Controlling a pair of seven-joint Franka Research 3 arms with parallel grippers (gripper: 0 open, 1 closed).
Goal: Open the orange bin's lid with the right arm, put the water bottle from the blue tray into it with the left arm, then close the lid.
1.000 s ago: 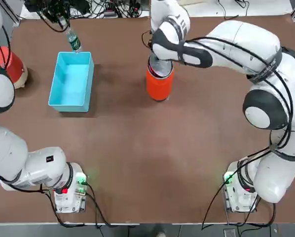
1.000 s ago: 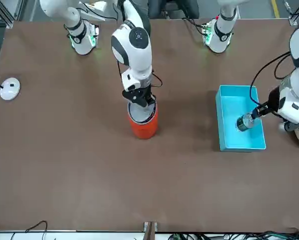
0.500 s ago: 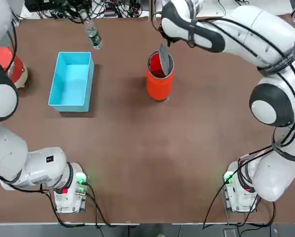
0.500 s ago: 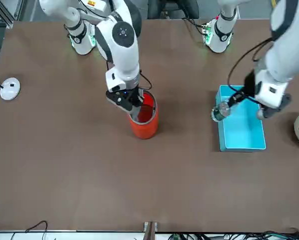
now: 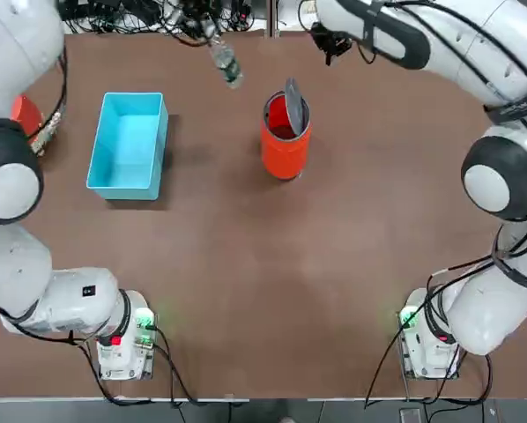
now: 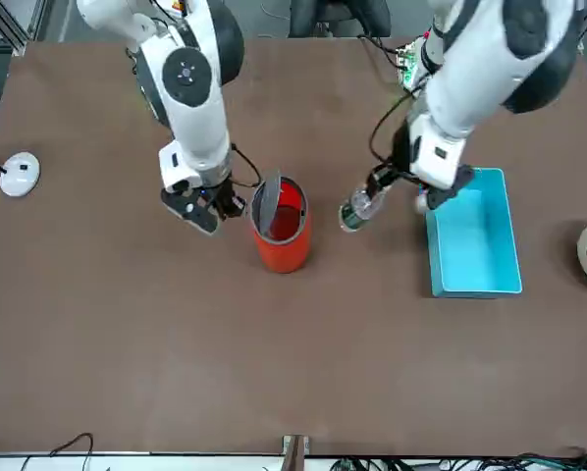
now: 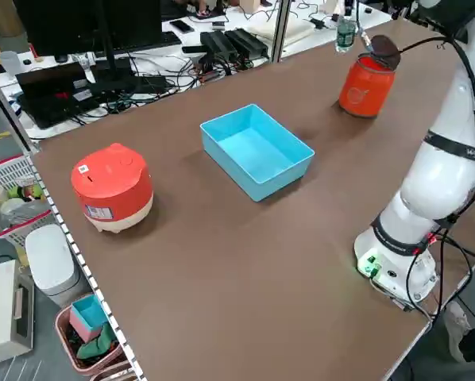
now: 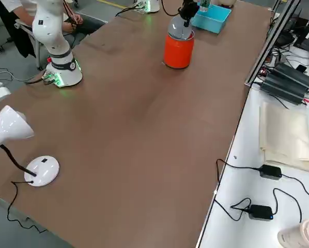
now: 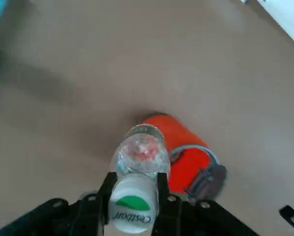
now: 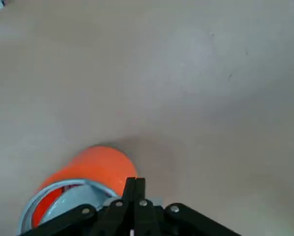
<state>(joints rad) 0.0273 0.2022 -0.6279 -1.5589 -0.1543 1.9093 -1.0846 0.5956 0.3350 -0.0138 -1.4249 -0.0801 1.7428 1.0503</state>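
The orange bin [image 5: 285, 145] [image 6: 283, 240] stands mid-table with its grey lid [image 5: 292, 95] [image 6: 267, 206] swung up on edge, showing the red inside. Tilted in the air, the water bottle [image 5: 226, 63] [image 6: 356, 210] hangs between the blue tray [image 5: 129, 145] and the bin, a little to the bin's far left. My left gripper [image 9: 134, 182] is shut on the bottle [image 9: 139, 157] near its white cap. The right gripper [image 6: 203, 201] [image 10: 135, 183] is shut with nothing in it, hovering just off the bin's right side and apart from the lid. Nothing lies in the tray [image 6: 475, 231].
A red domed cooker [image 5: 24, 115] [image 7: 112, 186] sits at the table's left edge beyond the tray. A white lamp base [image 6: 19, 175] rests at the right edge. Cables [image 5: 158, 13] crowd the back edge. Both arm bases stand at the near edge.
The right gripper swung the lid up and drew away to the bin's right. The left gripper carried the bottle from over the tray's far end rightwards toward the bin.
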